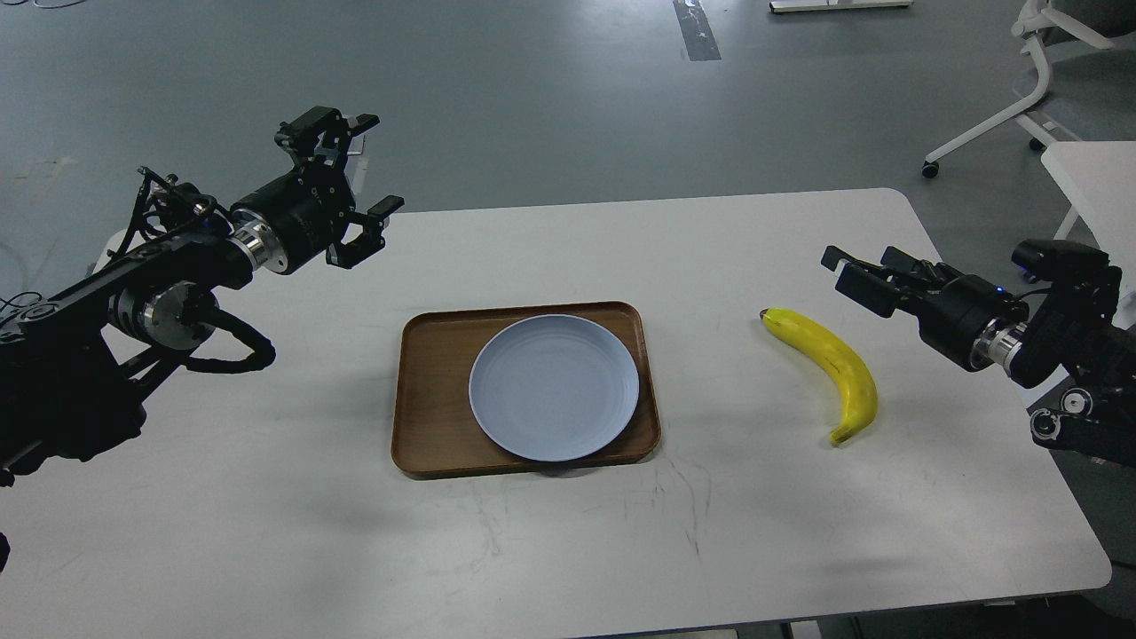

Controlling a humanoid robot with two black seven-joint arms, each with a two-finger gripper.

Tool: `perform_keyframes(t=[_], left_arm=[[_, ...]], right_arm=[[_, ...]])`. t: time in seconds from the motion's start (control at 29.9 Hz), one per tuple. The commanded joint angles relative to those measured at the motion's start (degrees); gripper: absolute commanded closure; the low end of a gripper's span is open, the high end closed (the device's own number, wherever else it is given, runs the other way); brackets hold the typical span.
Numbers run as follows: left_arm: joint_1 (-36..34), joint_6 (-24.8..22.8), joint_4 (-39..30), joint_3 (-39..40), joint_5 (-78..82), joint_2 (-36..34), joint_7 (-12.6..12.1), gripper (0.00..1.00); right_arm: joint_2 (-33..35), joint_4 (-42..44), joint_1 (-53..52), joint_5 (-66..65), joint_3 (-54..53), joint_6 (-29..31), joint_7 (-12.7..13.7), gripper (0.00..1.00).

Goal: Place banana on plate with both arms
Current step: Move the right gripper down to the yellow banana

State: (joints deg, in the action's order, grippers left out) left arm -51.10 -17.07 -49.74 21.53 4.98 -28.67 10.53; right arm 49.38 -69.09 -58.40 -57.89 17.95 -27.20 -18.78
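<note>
White surface (266, 532) fills most of the frame, grey floor beyond it. At centre, a brown wooden tray (426, 399) with rounded corners; the plate (554, 388), pale blue-grey and round, sits on the tray, shifted toward its right side, its lower edge reaching the tray's front rim. Nothing on the plate. The banana (830, 364) lies flat on the surface at right of centre, well apart from the tray, dark tip pointing to the upper left, its curve running down toward the lower right. Left claw (377, 164) in the upper left of the frame, raised above the surface's far left edge, fingers spread wide, holding nothing. Right claw (856, 271) enters from the right edge, well above the surface, aimed leftward, just above and to the right of the banana's dark tip, not touching it; its fingers stand apart, empty. White chair base (985, 133) on castors on the floor at upper right, next to a second white table (1096, 177).
</note>
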Motion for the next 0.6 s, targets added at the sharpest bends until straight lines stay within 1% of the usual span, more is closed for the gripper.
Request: perform_keyframes(t=[0.0,0.13,0.23,0.4,0.43,0.57], left_arm=[[0.56,0.10,0.00,0.01,0.30,0.02,0.01,0.02],[0.74,0.10,0.00,-0.26,0.30,0.02,0.01,0.02],[0.83,0.02,-0.09,-0.26,0.30,0.02,0.19,0.02],[1.27,-0.60,-0.27,0.09,0.30,-0.24,3.44,0.02],[1.27,-0.60,-0.35,0.09,0.30,-0.16,3.79,0.02],[1.18,-0.51,-0.71,0.18,0.30,-0.16,3.88,0.02]], right_arm=[[2.82,1.32,0.30,-0.82,1.47,-0.13,0.50,0.00],[2.83,4.21,2.06,-2.32,4.02,0.31,0.41,0.00],[1.34,7.91,4.69,-2.67,5.52,0.39,0.41,0.00],[-3.41,12.74,7.77,-2.58,5.78,0.40,0.24,0.00],[-4.02,13.18,7.77,-2.49,5.78,0.40,0.24,0.00],[-4.47,12.84,6.98,-2.14,5.17,0.40,0.06,0.01]])
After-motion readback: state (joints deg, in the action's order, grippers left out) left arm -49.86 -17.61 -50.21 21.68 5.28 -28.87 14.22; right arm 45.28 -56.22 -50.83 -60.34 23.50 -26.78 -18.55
